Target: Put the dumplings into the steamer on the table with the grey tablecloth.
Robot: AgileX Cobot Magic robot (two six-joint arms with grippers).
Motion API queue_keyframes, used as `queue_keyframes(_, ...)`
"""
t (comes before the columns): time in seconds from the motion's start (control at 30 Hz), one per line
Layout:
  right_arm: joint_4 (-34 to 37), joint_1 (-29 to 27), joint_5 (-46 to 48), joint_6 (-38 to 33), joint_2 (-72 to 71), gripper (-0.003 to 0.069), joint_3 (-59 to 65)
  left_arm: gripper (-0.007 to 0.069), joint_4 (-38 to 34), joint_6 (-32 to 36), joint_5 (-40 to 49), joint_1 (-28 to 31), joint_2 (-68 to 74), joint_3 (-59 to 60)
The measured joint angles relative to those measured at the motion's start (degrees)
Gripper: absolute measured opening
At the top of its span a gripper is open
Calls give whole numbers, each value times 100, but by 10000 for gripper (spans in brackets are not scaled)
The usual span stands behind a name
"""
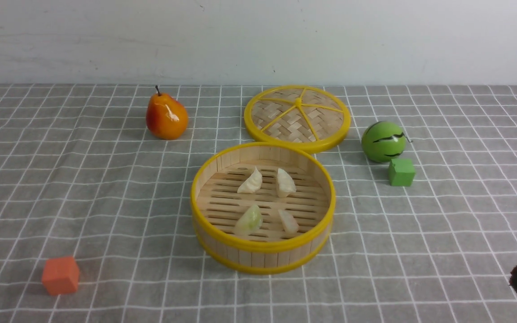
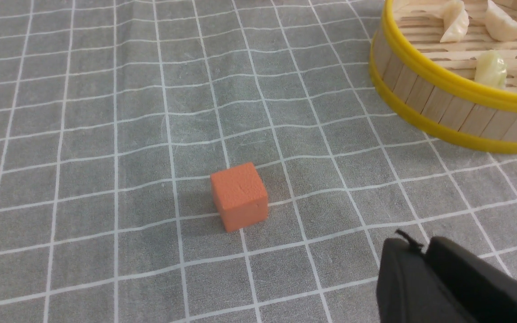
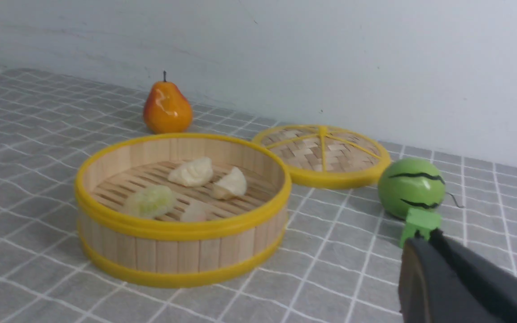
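My left end effector [image 2: 424,255] hangs well above the near edge of the table [image 1: 420,251]. Its fingers overlap from where I see them, so I cannot tell whether they meet. My right end effector [image 3: 420,251] is pressed together, empty. Near the left one sits an orange cube [image 2: 239,196] on the grey tablecloth [image 1: 106,202]. Further out, at mid-table, stands the steamer [image 1: 258,251]. All four dumplings lie on its slotted floor: pale green dumpling [image 1: 249,220] and pinkish dumpling [image 1: 289,222] nearer, two cream-white dumplings [image 1: 251,181] behind. Beyond, to the right, are a green cube [image 1: 401,172] and a striped green ball [image 1: 383,141]. Farthest are the woven lid [image 1: 297,117] and a pear [image 1: 166,117].
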Motion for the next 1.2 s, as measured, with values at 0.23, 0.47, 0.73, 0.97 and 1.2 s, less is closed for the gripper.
queue_keyframes(0.23, 83, -896, 2120, 18, -1675, -8, 0, 74, 0, 0, 81, 0, 0, 0)
queue_keyframes(0.47, 61, -1885, 4174, 748, -2467, -8, -18, 78, 0, 0, 122, 0, -6, 3)
queue_keyframes(0.73, 86, -2028, 4319, 847, -2467, -4, -46, 84, 0, 0, 127, 0, -6, 3)
queue_keyframes(0.97, 100, -2028, 4319, 847, -2467, 1, -46, 91, 0, 0, 127, 0, -6, 3)
queue_keyframes(1.2, 107, -2028, 4319, 847, -2467, 9, -46, 99, 0, 0, 127, 0, -6, 3)
